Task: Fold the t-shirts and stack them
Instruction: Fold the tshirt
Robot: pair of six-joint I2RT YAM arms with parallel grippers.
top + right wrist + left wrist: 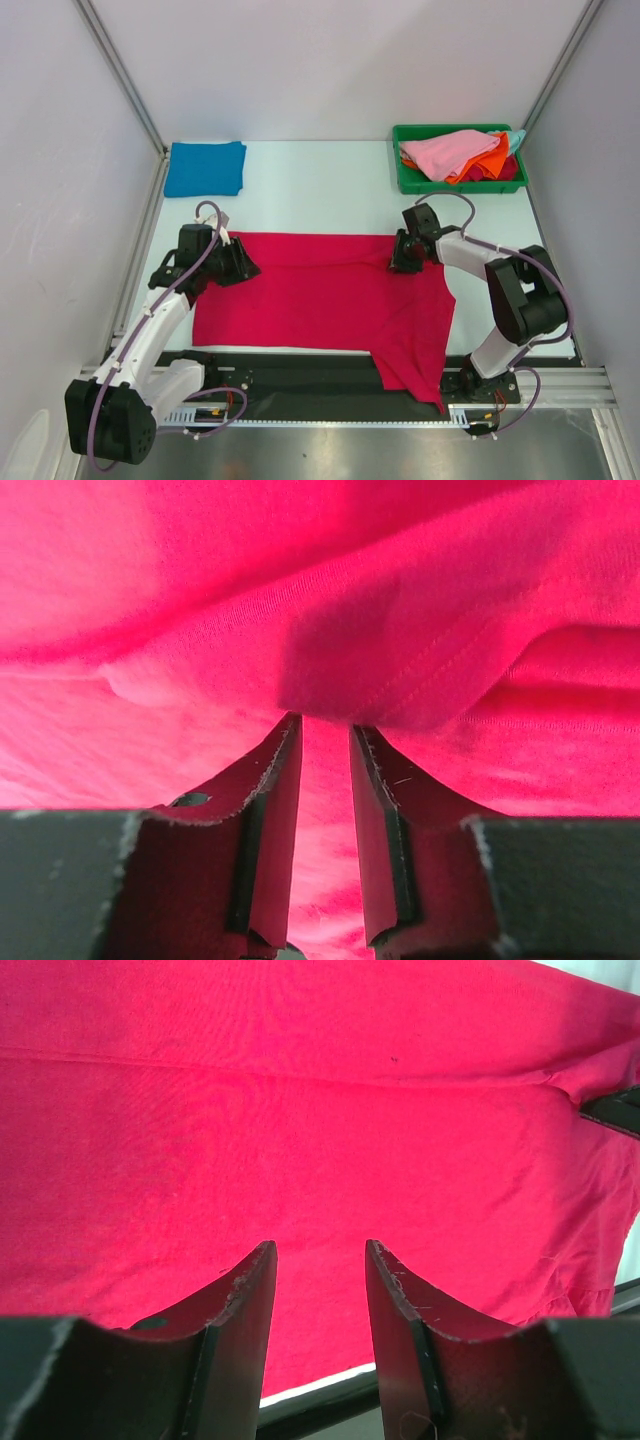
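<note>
My right claw point(322, 725) is narrowed down, and its tips are still apart at a hemmed fold of the crimson t-shirt point(320, 295). The fold bunches up right at the fingertips, with more of the cloth lying loose behind it. From above, I see that claw at the shirt's far right corner, its arm bending back to its base on the right.

My left claw point(318, 1248) is spread. I see a plain gap between its fingers point(250, 1290) and only flat crimson cloth past them, with nothing caught between. It sits at the shirt's far left edge and faces across the cloth toward the other claw.

The crimson t-shirt lies spread across the middle of the surface point(320, 190), between the two arms. Its far edge runs fairly straight from claw to claw. Its near right part trails down over the black strip point(300, 370) at the front of the surface and ends in a point close to the right arm's base.

A blue t-shirt point(205, 168) lies folded flat in the far left corner, well apart from the crimson one. In the far right corner stands the green bin point(450, 187). It holds a rumpled heap with a pink t-shirt point(450, 152) on top, an orange t-shirt point(485, 165) under it, and a light blue t-shirt point(515, 140) showing at the bin's far right edge.
</note>
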